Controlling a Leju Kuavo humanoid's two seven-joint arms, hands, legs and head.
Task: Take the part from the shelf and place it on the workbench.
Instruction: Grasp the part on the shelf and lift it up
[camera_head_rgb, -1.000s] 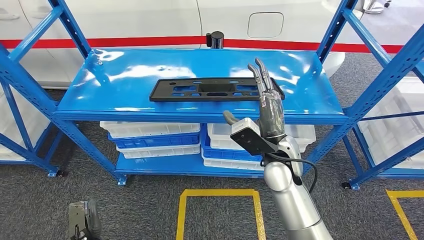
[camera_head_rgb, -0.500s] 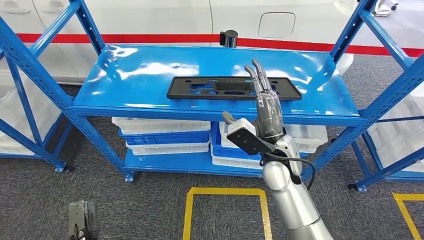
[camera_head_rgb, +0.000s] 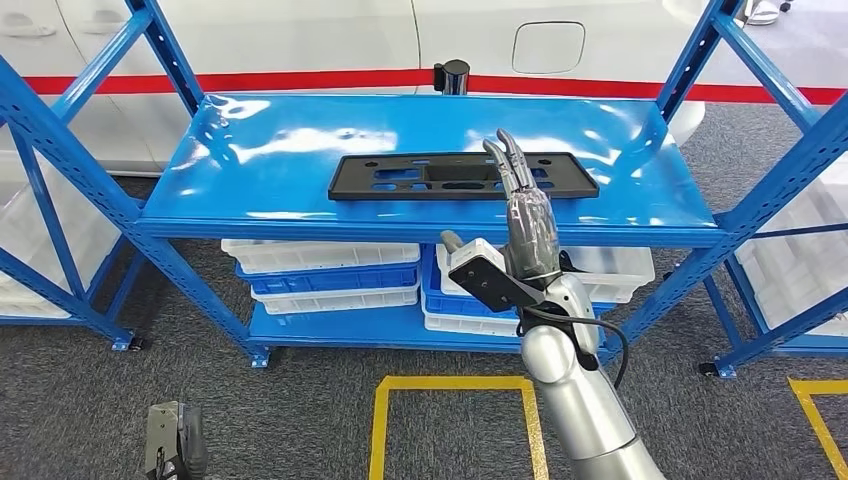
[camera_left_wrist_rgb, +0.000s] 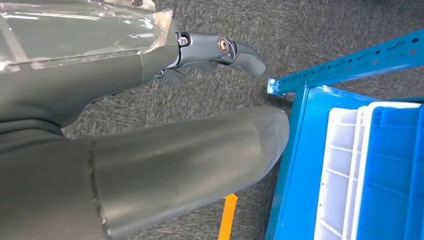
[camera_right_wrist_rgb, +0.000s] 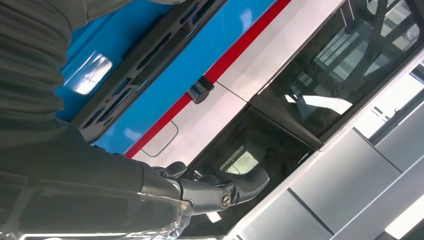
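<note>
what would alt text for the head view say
The robot's right hand, fingers close together and slightly curled at the tips, is raised in front of a flat black part lying on a blue shelf. White and blue bins sit stacked on the level below, above grey carpet with yellow floor tape.

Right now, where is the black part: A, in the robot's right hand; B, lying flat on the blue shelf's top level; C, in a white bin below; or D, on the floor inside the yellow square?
B: the black part lies flat on the blue shelf, with the right hand raised in front of it, holding nothing.
</note>
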